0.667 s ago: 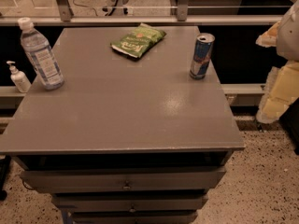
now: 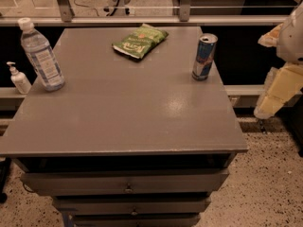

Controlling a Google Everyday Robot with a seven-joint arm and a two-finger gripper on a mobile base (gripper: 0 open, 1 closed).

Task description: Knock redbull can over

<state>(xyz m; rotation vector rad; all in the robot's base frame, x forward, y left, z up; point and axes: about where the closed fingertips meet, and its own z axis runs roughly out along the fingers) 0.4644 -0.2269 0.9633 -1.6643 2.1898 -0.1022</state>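
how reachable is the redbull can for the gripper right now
Probably yes. The gripper hangs off the right side of the table, and the redbull can stands upright near that same edge with nothing between them. The green snack bag and water bottle sit farther left.

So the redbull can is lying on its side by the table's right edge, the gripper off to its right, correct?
Not quite: the camera view shows the redbull can standing upright by the right edge of the table. The gripper is off to its right, not touching it.
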